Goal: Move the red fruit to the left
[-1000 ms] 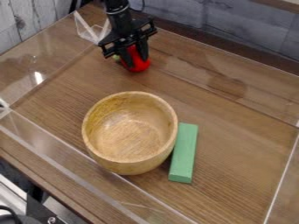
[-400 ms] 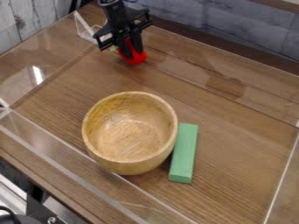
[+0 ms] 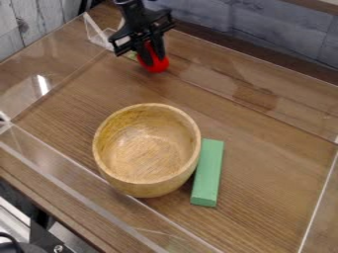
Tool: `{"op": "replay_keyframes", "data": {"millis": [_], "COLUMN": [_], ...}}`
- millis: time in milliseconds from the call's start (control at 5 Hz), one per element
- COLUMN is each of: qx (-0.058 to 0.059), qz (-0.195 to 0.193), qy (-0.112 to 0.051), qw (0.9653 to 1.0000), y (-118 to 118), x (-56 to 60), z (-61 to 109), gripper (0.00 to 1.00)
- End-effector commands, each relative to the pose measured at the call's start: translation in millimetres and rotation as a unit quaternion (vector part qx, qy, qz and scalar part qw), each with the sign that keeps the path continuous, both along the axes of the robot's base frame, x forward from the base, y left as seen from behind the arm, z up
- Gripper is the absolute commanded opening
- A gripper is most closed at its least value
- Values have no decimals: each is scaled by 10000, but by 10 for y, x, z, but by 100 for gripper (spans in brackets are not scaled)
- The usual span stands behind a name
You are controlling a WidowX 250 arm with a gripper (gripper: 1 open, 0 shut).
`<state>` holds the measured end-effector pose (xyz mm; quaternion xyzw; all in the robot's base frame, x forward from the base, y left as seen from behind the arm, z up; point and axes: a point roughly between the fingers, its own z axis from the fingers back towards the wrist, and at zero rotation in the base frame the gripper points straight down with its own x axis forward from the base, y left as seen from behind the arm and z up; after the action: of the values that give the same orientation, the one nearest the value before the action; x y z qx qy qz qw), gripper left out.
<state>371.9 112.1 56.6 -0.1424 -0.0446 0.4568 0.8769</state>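
i am viewing the work area through the single overhead-angled camera. the black robot gripper (image 3: 149,54) is pointing steeply down at about 11 o'clock in the frame, near the far edge of the brown wood-grain table (image 3: 264,119). its jaws are drawn together and are clamping the small bright red rounded toy fruit (image 3: 156,63), whose lower red body is showing just beneath the fingertips. the leafy top of the fruit is mostly hidden by the fingers, but a bit of green is showing just left of them. i cannot tell whether the fruit is touching the table surface or is sitting slightly above it.

the round light wooden bowl (image 3: 146,149) is standing upright near the centre of the frame, slightly toward 7 o'clock, well apart from the gripper. its interior is showing only bare wood grain. the flat green rectangular block (image 3: 209,172) is lying just beside the bowl at the bowl's 4 o'clock side, with its long axis running roughly from 12 to 6 o'clock. i cannot tell whether the block is touching the bowl wall.

a clear plastic wall (image 3: 79,203) is enclosing the table, and its near edge is running across the frame at 7 o'clock.
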Motion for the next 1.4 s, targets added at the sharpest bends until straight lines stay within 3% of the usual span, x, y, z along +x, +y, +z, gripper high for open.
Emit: {"op": "replay_keyframes", "data": {"millis": [0,200,400,600,800,1000,1200], "qx": [157,139,67,81,184,332,483], "qz": [-25,-253,-786,-1168,-1536,-1791,-1819], "qy": [-455,-464,-507,-562,-567,-553,-501], "qw": [9988,9985,9956,9915,9863,9817,9808], "y": [-114,-78,61,334,576,710,703], "x": [28,20,-97,-282,-451,-534,-626], "z": [406,384,542,607,550,397,342], "gripper": [0,0,0,0,0,0,0]}}
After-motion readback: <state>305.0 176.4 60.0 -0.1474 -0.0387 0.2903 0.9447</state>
